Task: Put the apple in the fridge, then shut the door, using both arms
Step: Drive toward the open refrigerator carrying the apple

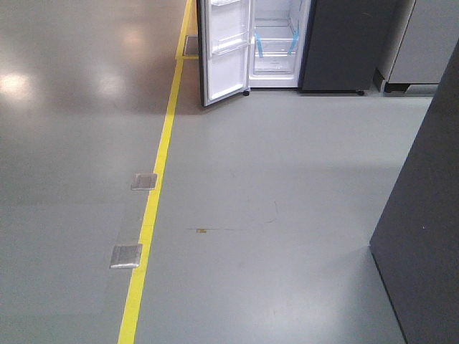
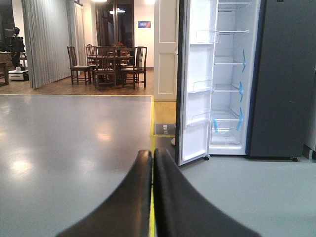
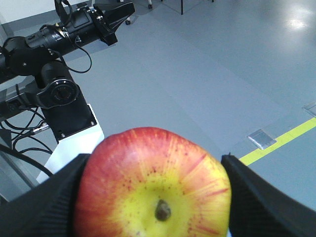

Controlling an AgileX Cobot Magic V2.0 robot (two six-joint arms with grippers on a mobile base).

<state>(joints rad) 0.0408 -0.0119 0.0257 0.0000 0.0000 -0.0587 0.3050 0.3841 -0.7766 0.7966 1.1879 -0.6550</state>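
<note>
Apple [image 3: 155,185] is clamped between the two black fingers [image 3: 44,202] of the right end effector [image 3: 155,200], stem end facing the wrist camera, carried in the air above the floor. It is not in the fridge yet.

Step, as I judge it: transport. The apple is gripped and the base stands well apart from the fridge [image 1: 341,43], which sits at 12 to 1 o'clock in the front view. The door [image 1: 226,50] hangs open at 12 o'clock, white inner face with clear bins showing.

The left end effector [image 2: 152,157] has its fingers pressed together, holds nothing, and points toward the open fridge. The left arm [image 3: 54,34] shows at 10 o'clock in the right wrist view.

Next move likely calls for driving up to the opening, then reaching the right arm onto a glass shelf [image 2: 228,90] marked with blue tape.

Edges: the door's free edge juts out left of the opening; a dark panel [image 1: 423,236] stands close at 3 to 4 o'clock. A yellow floor line [image 1: 154,193] runs from 7 to 12 o'clock, with two metal floor plates [image 1: 144,181] beside it. Grey floor between the base and the fridge looks open. The left arm probably needs room outside the door for the closing push.
</note>
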